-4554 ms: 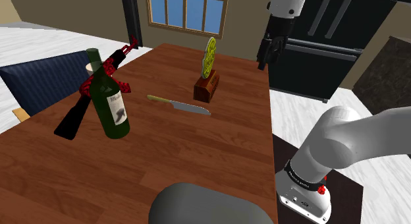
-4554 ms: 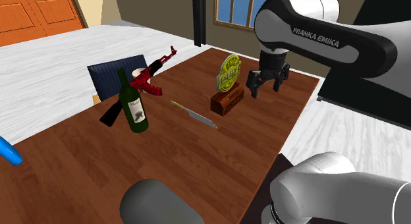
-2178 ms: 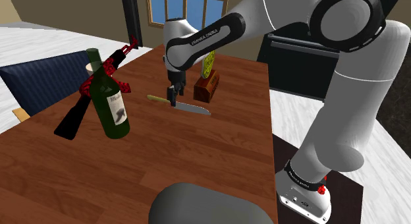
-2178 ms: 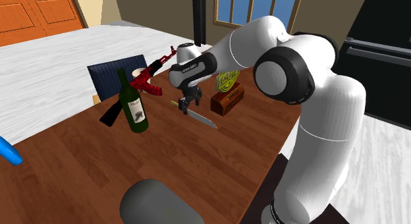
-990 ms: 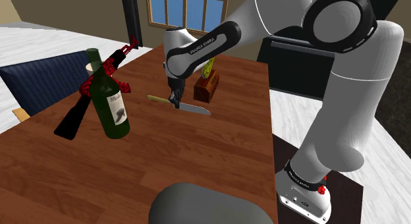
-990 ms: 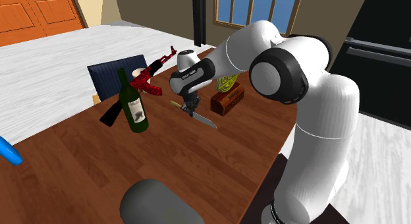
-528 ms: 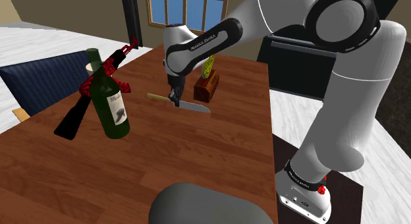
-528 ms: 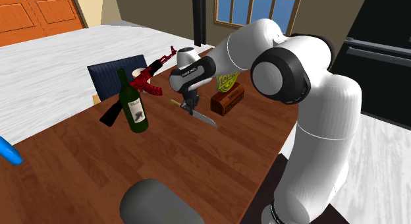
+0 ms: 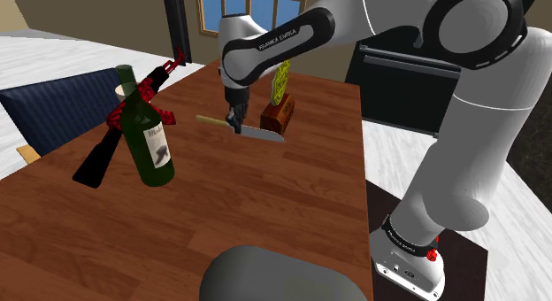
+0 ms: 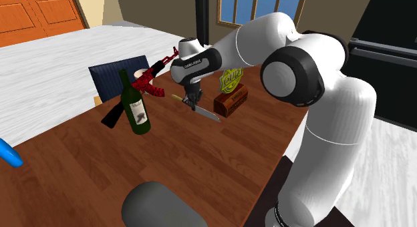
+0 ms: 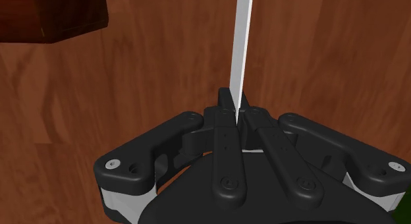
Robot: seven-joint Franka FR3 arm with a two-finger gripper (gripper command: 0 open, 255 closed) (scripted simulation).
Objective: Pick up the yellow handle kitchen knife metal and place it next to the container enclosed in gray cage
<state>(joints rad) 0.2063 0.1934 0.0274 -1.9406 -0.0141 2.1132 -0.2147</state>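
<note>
In the shoulder view the end effector (image 9: 235,123) points down over the brown counter (image 9: 265,202), clenched on a knife (image 9: 262,133). The pale handle sticks out on one side of it and the grey blade on the other, the whole knife lying nearly level. Just beyond the blade stands a wooden block (image 9: 278,118) carrying a yellow-green badge. On the handle side, well apart from the end effector, a dark green bottle (image 9: 146,135) stands in front of a red and black toy rifle (image 9: 133,104). A grey rounded lump (image 9: 274,273) sits far nearer the camera.

The second exterior view has the end effector (image 10: 192,100) gripping the knife (image 10: 208,115) close to where handle meets blade. The wooden block (image 10: 230,99) is just beside the blade, the bottle (image 10: 135,111) and toy rifle (image 10: 152,82) off on the handle side, near a blue chair (image 10: 115,71).

In the wrist view the end effector (image 11: 235,105) has its fingers (image 11: 226,107) pressed together on the knife (image 11: 241,38) (seen edge-on, a thin pale strip running straight away from them). Counter (image 11: 132,91) wood lies beneath, and a corner of the wooden block (image 11: 53,15) sits off to one side of the blade.
</note>
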